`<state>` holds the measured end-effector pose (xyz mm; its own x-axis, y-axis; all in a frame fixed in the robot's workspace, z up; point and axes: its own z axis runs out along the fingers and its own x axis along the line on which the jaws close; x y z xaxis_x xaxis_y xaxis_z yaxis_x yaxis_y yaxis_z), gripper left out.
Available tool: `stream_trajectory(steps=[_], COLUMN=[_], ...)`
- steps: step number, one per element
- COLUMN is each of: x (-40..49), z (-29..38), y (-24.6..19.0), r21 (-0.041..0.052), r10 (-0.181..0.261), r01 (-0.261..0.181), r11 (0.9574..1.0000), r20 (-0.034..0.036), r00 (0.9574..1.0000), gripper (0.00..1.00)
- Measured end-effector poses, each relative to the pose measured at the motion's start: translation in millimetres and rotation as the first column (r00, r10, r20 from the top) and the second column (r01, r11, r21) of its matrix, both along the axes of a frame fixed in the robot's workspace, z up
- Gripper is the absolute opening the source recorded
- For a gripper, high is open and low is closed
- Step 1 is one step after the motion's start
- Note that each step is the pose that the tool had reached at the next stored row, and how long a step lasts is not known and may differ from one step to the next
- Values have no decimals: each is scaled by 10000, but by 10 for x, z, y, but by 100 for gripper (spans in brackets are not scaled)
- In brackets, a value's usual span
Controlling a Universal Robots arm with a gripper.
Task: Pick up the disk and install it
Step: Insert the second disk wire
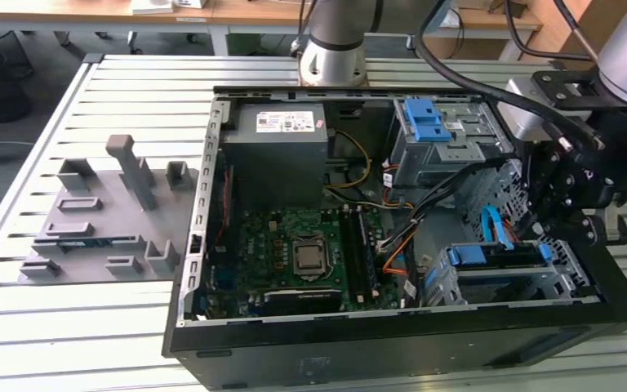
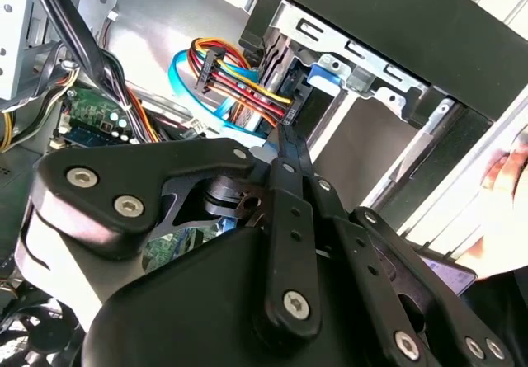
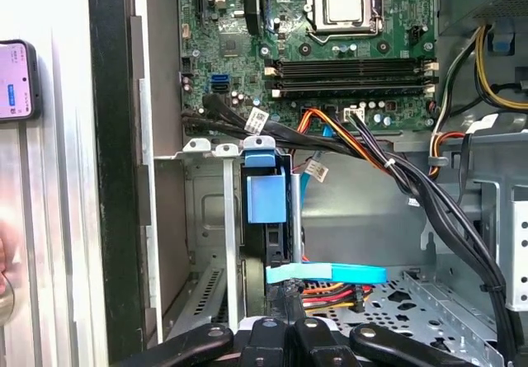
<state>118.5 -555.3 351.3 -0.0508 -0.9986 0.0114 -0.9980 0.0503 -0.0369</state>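
The disk [image 1: 495, 256] stands edge-up in the lower drive bay at the exterior view's right end of the open computer case, with its blue carrier on top. In the first wrist view the disk [image 3: 267, 195] shows as a blue tab over a dark edge between metal rails. My gripper [image 1: 549, 232] reaches down into the case just beside that bay. Its fingers look shut, with nothing between them. The gripper [image 2: 281, 136] tips meet next to the coloured power wires plugged in at the disk's end. The gripper [image 3: 286, 303] is close to the disk's cable end.
A metal drive cage [image 1: 444, 131] with a blue latch sits further back. A blue data cable [image 3: 327, 273] and black cable bundles [image 3: 396, 169] crowd the bay. A grey fixture block [image 1: 107, 214] lies outside the case. A hand [image 2: 510, 173] and a phone [image 3: 15, 80] are by the case wall.
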Motion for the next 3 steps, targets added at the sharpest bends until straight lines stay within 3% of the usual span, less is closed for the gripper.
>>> stream_trajectory(steps=[3], x=[0], z=[3], y=[0], r21=[-1], r10=[0], r01=[0], r11=[10000], r20=[0], r00=[10000], gripper=[11])
